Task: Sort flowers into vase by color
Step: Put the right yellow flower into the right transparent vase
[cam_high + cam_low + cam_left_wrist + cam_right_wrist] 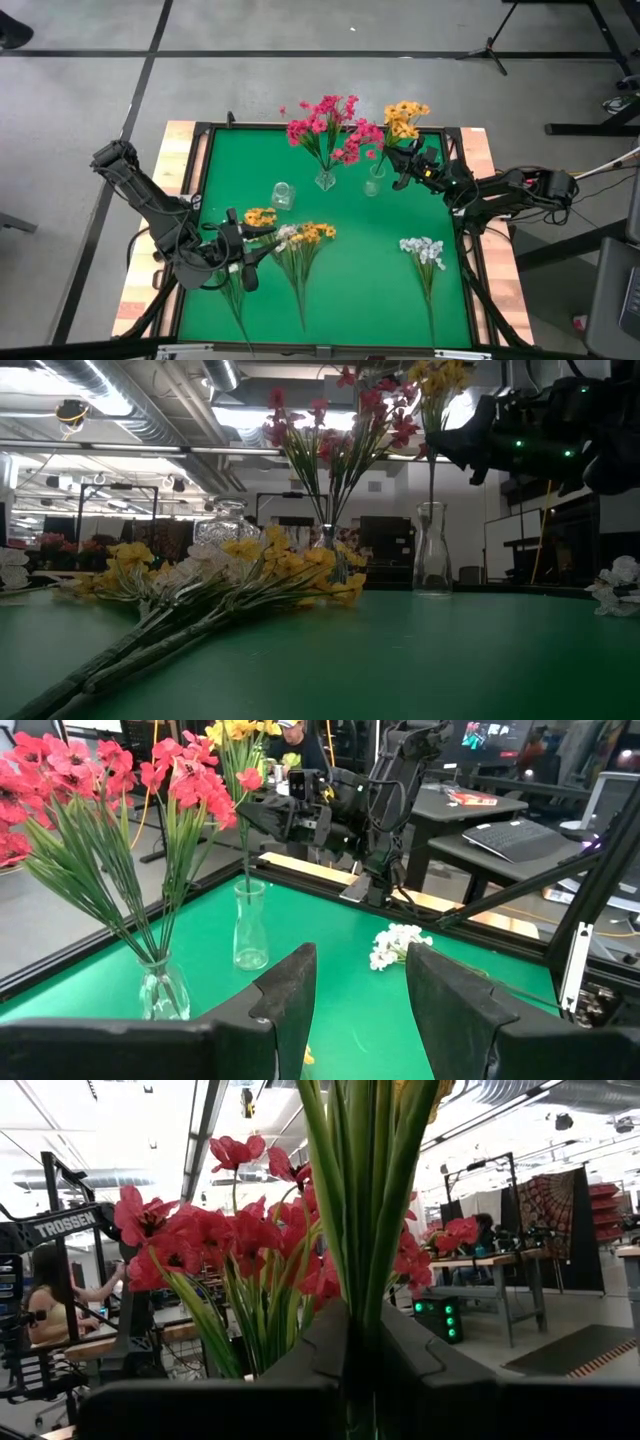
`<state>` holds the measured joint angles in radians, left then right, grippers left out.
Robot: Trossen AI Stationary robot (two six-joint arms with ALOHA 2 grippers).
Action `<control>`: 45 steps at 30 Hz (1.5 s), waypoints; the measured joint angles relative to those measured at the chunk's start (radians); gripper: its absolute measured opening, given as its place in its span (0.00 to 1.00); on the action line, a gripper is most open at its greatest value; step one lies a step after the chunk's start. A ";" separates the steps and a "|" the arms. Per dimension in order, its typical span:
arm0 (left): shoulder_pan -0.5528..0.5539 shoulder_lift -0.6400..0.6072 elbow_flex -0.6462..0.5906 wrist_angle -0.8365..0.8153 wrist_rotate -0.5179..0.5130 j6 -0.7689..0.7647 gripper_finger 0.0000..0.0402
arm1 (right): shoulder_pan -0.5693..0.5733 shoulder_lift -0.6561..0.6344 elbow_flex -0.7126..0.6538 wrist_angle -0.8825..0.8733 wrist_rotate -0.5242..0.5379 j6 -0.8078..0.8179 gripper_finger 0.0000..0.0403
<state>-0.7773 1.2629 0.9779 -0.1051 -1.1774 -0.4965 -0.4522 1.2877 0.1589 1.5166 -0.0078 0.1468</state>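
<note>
Green felt covers the tabletop (350, 290), framed by pale wood with grey workshop floor around it. Toward its far edge, a clear glass vase (325, 181) holds the magenta-pink flowers (322, 118), upright and fanned out. Just beside it stands a slim glass bottle vase (374, 184), and the yellow-orange sprig (405, 119) rises above that vase with its stem gripped by the right pincer (403, 160); in the right wrist view the green stems (365, 1210) run up between the two dark fingers (300, 1355), which are nearly closed on them. Whether the stem's lower end is already inside the bottle cannot be told. A third, squat clear glass (283, 195) stands empty-looking nearer the tabletop's middle, apart from the other two. On the near half lie the loose flowers: a mixed bundle of yellow and white sprigs (303, 238) with stems pointing toward the front edge, another yellow cluster (260, 217) just beside the left pincer (240, 250), and a white sprig (423, 250) well apart to the right. The left pincer hovers well above the table by the bundle at the near left, its fingers (290, 995) parted with nothing between them. Beyond the tabletop, desks, a keyboard and a seated person show in the room.
</note>
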 joint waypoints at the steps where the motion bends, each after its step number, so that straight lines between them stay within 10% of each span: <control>1: 0.000 0.000 0.000 0.000 0.000 0.000 0.38 | 0.000 0.000 0.000 0.000 0.000 -0.002 0.09; 18: 0.000 0.000 0.000 0.000 0.000 -0.001 0.38 | 0.000 0.000 0.000 -0.003 0.055 -0.022 0.52; 45: 0.000 0.000 0.000 0.000 0.000 -0.022 0.38 | 0.000 -0.251 0.001 -0.644 0.042 -0.072 0.54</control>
<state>-0.7773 1.2629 0.9779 -0.1051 -1.1770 -0.5182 -0.4522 1.0370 0.1596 0.8722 0.0340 0.0752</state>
